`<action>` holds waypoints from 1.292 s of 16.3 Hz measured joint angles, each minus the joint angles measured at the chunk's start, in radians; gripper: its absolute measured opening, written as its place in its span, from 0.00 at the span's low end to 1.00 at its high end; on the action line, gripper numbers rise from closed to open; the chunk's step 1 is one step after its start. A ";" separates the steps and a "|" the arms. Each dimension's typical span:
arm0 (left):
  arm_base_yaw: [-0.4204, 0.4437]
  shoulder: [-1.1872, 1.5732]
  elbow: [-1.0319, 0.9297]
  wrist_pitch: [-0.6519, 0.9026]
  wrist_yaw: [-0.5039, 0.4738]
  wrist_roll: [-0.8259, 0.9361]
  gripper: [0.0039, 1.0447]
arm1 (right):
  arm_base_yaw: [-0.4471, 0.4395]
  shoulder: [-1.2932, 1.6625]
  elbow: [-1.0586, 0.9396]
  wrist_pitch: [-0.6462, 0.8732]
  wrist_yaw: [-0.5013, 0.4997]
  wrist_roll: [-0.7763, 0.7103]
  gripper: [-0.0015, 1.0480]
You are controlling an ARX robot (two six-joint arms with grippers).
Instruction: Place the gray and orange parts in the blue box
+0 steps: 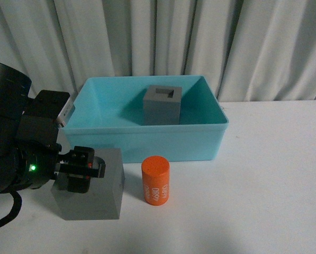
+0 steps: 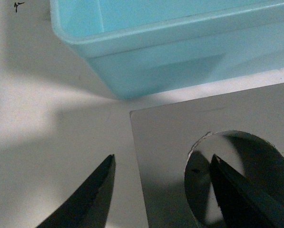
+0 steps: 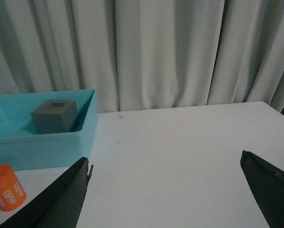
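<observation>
Fingers (image 2: 92, 202) of left gripper (image 2: 163, 159) parted astride one wall of matte gray cube with round top recess (image 2: 165, 128), one inside the hollow, one outside: apparently set for a wall pinch. Near desk's front-left corner, just before large turquoise plastic box (image 1: 147, 144). Alongside, small orange lettered cylinder (image 1: 155, 180). Already boxed: gray cube with square recess (image 1: 162, 108). Right gripper (image 3: 165, 159) spread wide, empty.

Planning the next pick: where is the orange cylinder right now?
Front view: the orange cylinder stands upright on the table, just in front of the blue box, to the right of the nearer gray cube.
</observation>
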 joint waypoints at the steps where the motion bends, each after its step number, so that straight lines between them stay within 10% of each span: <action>1: -0.007 -0.005 -0.010 0.002 0.003 0.000 0.37 | 0.000 0.000 0.000 0.000 0.000 0.000 0.94; 12: -0.008 -0.095 -0.064 -0.040 0.021 -0.005 0.20 | 0.000 0.000 0.000 0.000 0.000 0.000 0.94; 15: 0.005 -0.279 -0.063 -0.278 0.093 -0.047 0.19 | 0.000 0.000 0.000 0.000 0.000 0.000 0.94; 21: 0.005 -0.389 0.349 -0.455 0.141 -0.121 0.19 | 0.000 0.000 0.000 0.000 0.000 0.000 0.94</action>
